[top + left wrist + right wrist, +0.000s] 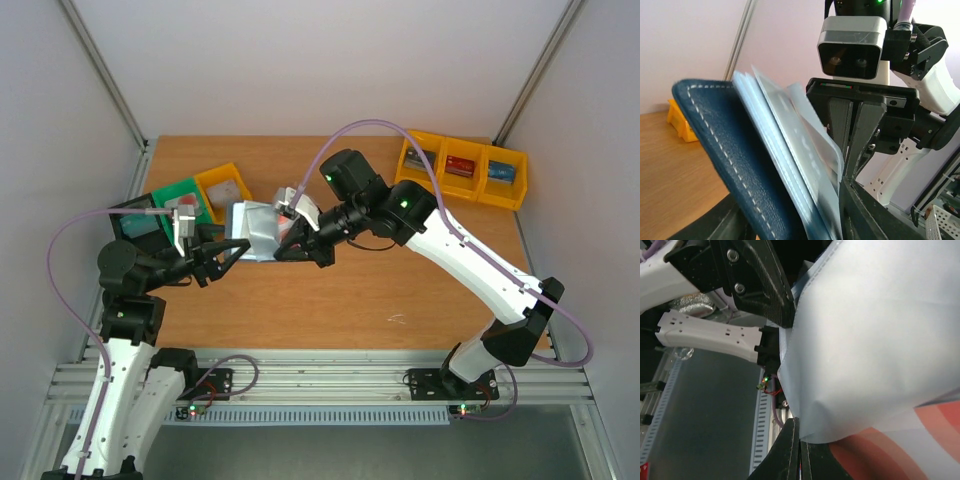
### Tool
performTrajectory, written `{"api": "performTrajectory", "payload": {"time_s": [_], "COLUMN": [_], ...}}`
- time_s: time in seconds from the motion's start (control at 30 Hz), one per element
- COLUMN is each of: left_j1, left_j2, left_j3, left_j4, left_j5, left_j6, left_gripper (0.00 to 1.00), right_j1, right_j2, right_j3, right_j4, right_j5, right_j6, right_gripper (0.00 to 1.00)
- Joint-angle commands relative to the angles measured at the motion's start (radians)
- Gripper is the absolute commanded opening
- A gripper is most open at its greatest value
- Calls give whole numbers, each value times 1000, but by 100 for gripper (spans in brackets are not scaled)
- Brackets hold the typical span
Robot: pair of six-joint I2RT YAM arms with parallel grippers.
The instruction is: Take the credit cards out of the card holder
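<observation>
Card holder [252,232] hangs in the air above the counter [350,300], between my two pairs of jaws, and it does not touch the wood. It is open like a book. From the left wrist I see its navy cover [725,145] with white stitching, and the pale lining [790,150] fans out from it to the right in several leaves. From the right wrist this lining fills most of the view. Under it a red card [925,455] shows at the lower right. Other cards I cannot make out.

My left jaws are spread. One finger [720,222] is on the cover side and the other [870,220] on the lining side, with the holder standing between them. My right jaws are pressed together. Their tips [787,460] meet at a corner of the lining. Whether they nip the lining itself or a card, I cannot tell.

At the back left of the counter a yellow bin [222,187], a green bin [175,195] and a black bin [135,220] stand close together. At the back right is a row of yellow bins [462,168], well apart from the holder.
</observation>
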Motion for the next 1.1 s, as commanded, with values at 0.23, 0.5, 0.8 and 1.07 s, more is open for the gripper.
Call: {"api": "performTrajectory", "payload": {"time_s": [0.23, 0.5, 0.8, 1.07], "left_j1": [0, -1, -48, -59], "left_j2": [6, -22, -21, -13], "left_j3": [5, 50, 150, 222], "left_j4": [17, -282, -661, -665], "left_j5": [42, -155, -804, -702], "left_j6": [2, 232, 1142, 1065], "left_gripper": [13, 0, 0, 0], "right_j1": [-2, -63, -160, -147], "right_j2": [-27, -77, -119, -105], "right_j3": [61, -66, -180, -171], "right_j4": [-55, 85, 174, 265], "right_j5": [-52, 61, 257, 209], "right_j6": [-57, 55, 233, 310], "right_gripper": [1, 26, 50, 55]}}
